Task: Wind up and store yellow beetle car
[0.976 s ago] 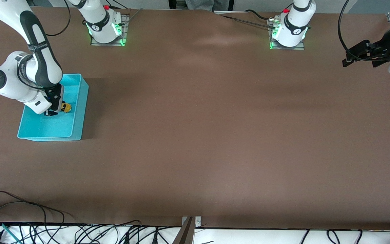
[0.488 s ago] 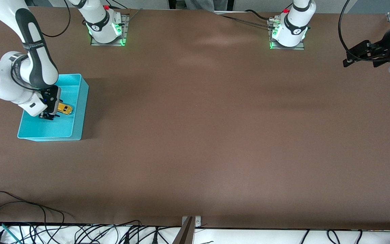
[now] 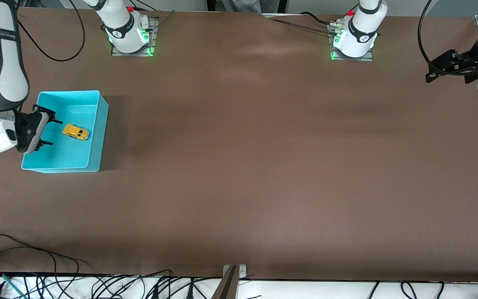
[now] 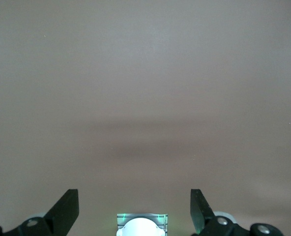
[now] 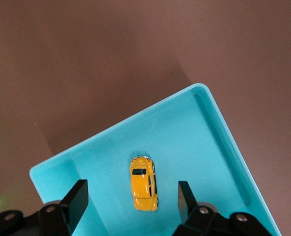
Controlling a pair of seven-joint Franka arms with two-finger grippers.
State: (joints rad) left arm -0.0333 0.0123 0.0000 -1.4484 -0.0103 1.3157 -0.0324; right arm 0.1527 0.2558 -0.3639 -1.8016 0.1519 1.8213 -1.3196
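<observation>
**In the bin: car down, both claws empty**

In the turquoise bin (image 3: 97,124), at the right arm's end of the table, the yellow beetle car (image 3: 75,132) sits on its wheels on the bin floor, roughly mid-bin and nearer the wall that faces the table's middle; nothing touching it; right wrist view shows it roof-up (image 5: 144,183), dark windows visible, lying along the bin floor between my two finger shapes but well below them.

My right gripper (image 3: 47,132) hangs over the bin's outer edge, the side toward the table end; fingers spread wide, holding nothing; one fingertip (image 5: 75,195) and its partner frame the car in the wrist view without contact; car is apart from the claw, clear gap in the front view too.

My left gripper (image 3: 444,69) is parked over the table (image 3: 264,166) at the left arm's end, waiting; fingers wide apart and empty; left wrist view shows only bare brown tabletop (image 4: 145,98) under it, with a green-lit arm base (image 4: 142,225) low between the fingers.

Cables (image 3: 35,265) lie along the table edge nearest the front camera.
</observation>
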